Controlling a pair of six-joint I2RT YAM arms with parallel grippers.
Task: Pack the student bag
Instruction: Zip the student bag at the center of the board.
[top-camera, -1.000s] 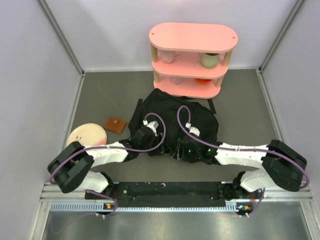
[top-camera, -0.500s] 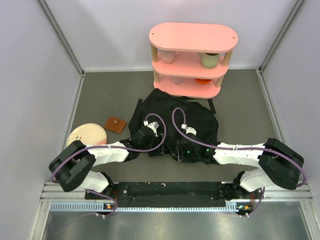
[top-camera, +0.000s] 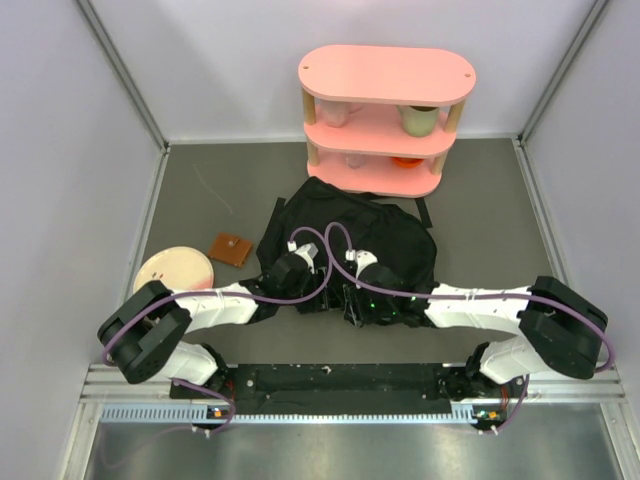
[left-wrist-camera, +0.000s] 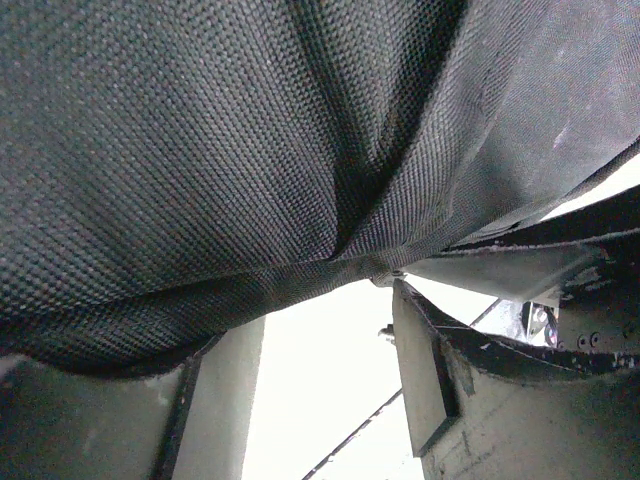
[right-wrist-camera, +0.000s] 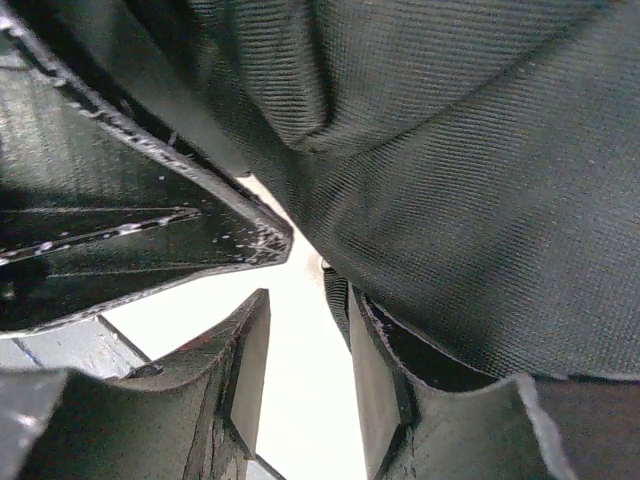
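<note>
The student bag (top-camera: 350, 235) is a floppy black backpack lying on the grey floor in front of the shelf. Both grippers are at its near edge, close together. My left gripper (top-camera: 318, 292) is open; in the left wrist view its fingers (left-wrist-camera: 215, 400) stand wide apart with the bag's woven fabric (left-wrist-camera: 250, 150) draped over their tips and nothing between them. My right gripper (top-camera: 352, 302) is open with a narrower gap. In the right wrist view the bag's fabric (right-wrist-camera: 470, 170) lies over its right finger (right-wrist-camera: 378, 385), and a thin fabric edge hangs beside that finger.
A pink three-tier shelf (top-camera: 385, 75) stands just behind the bag, holding a green cup (top-camera: 420, 118), a pale cup (top-camera: 335, 112) and an orange thing (top-camera: 405, 160). A pink plate (top-camera: 172, 270) and a brown flat square (top-camera: 231, 248) lie to the left. Grey walls enclose the floor.
My right gripper has slid left along the bag's near edge toward the left gripper, and its cable loop moved left with it. The left arm has barely moved.
</note>
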